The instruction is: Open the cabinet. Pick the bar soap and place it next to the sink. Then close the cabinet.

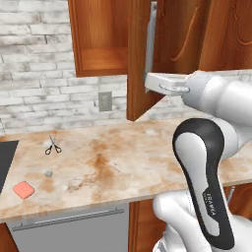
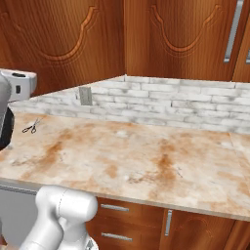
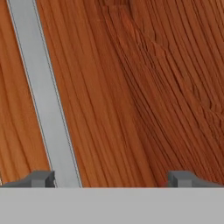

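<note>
Reddish cabinet door point(image 1: 142, 59) hung ajar; your wide-open gripper point(image 3: 111, 178) needed centring on its silver handle point(image 3: 43, 96) before pushing it shut.

The cabinet point(image 3: 131, 87) door right in front of the jaws is reddish-brown wood with strong streaky grain and a satin sheen; its bar handle point(image 3: 43, 100), by the left jaw, looks like smooth matt brushed metal. Below the jaws, the desk point(image 1: 123, 152) is polished, rust-veined marble-like stone. The bar soap point(image 1: 23, 189) looks smooth and matt.
</note>
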Available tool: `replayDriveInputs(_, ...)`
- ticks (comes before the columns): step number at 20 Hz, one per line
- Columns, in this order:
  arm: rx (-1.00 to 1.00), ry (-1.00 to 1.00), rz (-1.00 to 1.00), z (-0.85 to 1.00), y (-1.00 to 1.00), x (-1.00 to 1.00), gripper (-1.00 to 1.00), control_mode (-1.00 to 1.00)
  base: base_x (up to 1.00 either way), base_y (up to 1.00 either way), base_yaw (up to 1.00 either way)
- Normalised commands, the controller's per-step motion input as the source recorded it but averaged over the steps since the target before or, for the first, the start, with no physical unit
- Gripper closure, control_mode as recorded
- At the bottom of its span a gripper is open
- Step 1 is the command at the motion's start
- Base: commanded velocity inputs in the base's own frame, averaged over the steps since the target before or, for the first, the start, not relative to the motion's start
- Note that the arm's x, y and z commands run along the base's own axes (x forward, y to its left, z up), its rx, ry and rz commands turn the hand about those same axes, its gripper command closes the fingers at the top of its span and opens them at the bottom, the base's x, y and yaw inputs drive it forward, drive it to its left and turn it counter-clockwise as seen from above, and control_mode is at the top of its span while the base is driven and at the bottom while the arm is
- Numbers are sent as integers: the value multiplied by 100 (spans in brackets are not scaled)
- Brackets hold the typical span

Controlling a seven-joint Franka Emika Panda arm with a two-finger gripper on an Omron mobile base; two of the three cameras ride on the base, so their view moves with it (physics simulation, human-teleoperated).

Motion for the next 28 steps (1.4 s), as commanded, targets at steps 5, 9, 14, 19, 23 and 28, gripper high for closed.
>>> replayDriveInputs(5, -7, 13, -24, 0, 0, 77, -100, -100, 0, 0, 0)
replayDriveInputs(9, -8, 16, -26, 0, 0, 87, -100, -100, 0, 0, 0)
replayDriveInputs(14, -7, 18, -24, 0, 0, 76, -100, -100, 0, 0, 0)
replayDriveInputs(19, -5, 13, -14, -2, 0, 52, -100, -100, 0, 0, 0)
replayDriveInputs(23, -2, 8, -3, -13, -11, 49, -100, -100, 0, 0, 0)
replayDriveInputs(28, 0, -6, 0, -74, -5, 62, -100, -100, 0, 0, 0)
